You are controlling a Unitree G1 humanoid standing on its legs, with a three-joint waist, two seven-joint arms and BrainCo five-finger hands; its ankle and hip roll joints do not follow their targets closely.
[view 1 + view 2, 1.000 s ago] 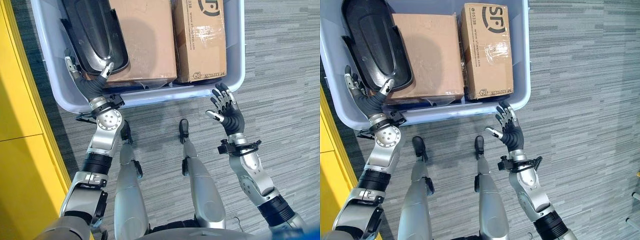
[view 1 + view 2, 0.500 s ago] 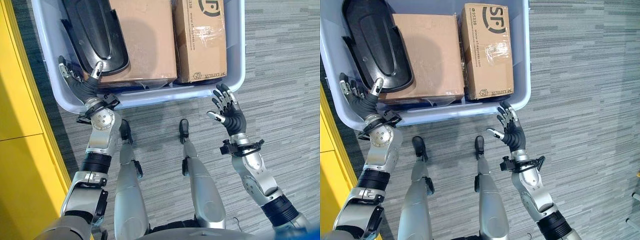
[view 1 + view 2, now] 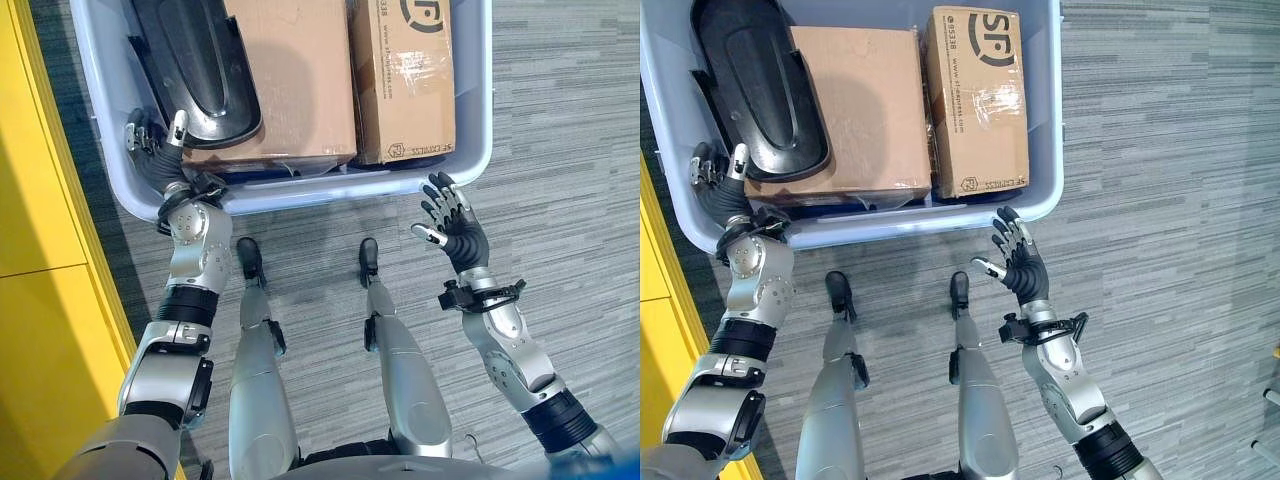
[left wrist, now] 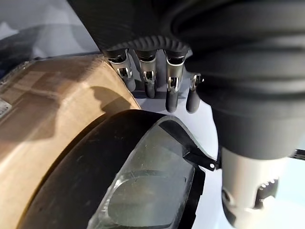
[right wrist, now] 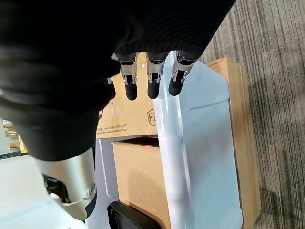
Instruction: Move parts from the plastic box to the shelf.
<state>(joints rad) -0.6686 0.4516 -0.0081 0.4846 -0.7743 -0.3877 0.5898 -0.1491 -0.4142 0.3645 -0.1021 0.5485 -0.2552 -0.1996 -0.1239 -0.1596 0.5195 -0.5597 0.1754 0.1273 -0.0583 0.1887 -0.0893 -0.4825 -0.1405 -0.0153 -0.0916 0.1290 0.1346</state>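
**Left wrist view: reaching for the black shell**

Left wrist view puts my left hand (image 4: 157, 86) at the near end of the long black moulded plastic part with a glossy recessed middle (image 3: 195, 60), fingers straight and relaxed behind its rim, thumb alongside, nothing gripped yet. That part lies at the left of the pale blue plastic box (image 3: 478, 150), leaning over the big plain brown cardboard carton (image 3: 290, 80); a narrower taped printed carton (image 3: 400, 75) sits to the right.

I judge the shell light, stiff and slick, its glossy surface easily scratched, so I would take it by the black rim, not the recessed middle. It is long, so one end may swing.

My right hand (image 3: 455, 225) hangs open-fingered outside the box's near right corner. Grey striped carpet (image 3: 560, 120) lies beneath, with a yellow panel (image 3: 40, 250) close on the left.
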